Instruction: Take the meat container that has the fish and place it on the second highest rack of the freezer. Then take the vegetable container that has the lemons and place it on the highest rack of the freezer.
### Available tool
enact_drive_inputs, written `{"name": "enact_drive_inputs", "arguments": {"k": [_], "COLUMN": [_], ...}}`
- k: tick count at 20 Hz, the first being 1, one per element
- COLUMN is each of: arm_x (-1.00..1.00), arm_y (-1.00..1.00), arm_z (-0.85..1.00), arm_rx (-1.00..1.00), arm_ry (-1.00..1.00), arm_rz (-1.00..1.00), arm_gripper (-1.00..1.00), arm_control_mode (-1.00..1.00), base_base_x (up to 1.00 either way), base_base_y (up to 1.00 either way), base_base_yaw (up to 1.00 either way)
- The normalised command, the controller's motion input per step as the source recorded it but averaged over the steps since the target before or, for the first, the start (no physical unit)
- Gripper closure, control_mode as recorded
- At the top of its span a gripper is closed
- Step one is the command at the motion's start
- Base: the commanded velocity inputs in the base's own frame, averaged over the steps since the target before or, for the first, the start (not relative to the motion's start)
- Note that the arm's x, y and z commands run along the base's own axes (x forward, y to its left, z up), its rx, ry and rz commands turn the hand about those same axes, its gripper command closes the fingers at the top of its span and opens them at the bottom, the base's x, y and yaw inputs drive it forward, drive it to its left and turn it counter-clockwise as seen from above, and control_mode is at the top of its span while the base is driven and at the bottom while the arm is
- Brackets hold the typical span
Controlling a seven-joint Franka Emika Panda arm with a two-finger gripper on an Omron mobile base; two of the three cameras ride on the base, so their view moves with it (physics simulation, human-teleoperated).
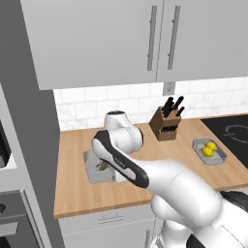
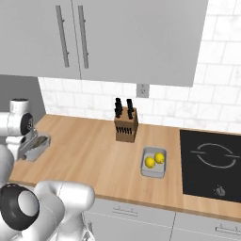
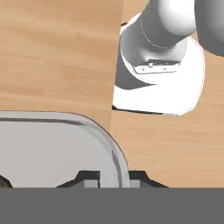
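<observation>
A: Meat container [image 1: 97,167] sits at the left end of the wooden counter [image 1: 160,160], close to the tall grey panel on that side. Arm is bent over it.

B: Fish?

A: Fish [image 1: 102,166] is partly visible in the tray, mostly hidden behind the arm. In the hand view only a dark olive bit shows at the bottom left corner.

B: Gripper state?

A: Gripper [image 3: 114,178] is down at the tray's rim, one fingertip [image 3: 89,178] inside the wall and the other outside. Jaws are still open around the rim of the meat container. Tray looks flat on the counter in the base views.

B: Other tray?

A: Vegetable container [image 2: 154,163] is well apart to the right, near the black cooktop [image 2: 212,164]. Two lemons [image 2: 155,160] lie in it, touching or nearly so. Knife block [image 2: 126,125] stands behind it by the tiled wall, between the two trays.
</observation>
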Motion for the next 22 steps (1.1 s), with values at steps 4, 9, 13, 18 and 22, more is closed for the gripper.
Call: {"name": "enact_drive_inputs", "arguments": {"k": [4,9,13,18,22], "arm_x": [0.0,-0.04,-0.18,-0.34,-0.1], "arm_y": [-0.6,-0.79,-0.95,-0.75,-0.15], "arm_z": [0.97,0.76,0.58,0.47,0.47], "arm_rx": [0.01,0.0,0.01,0.11,0.25], "arm_ry": [0.02,0.0,-0.05,-0.1,-0.08], "arm_rz": [0.26,0.38,0.45,0.54,0.59], "arm_gripper": [1.0,1.0,1.0,1.0,1.0], "arm_control_mode": [-1.0,-1.0,-1.0,-1.0,-1.0], "base_base_x": [0.0,0.0,0.0,0.0,0.0], "base_base_y": [0.0,0.0,0.0,0.0,0.0], "base_base_yaw": [0.0,0.0,0.0,0.0,0.0]}}
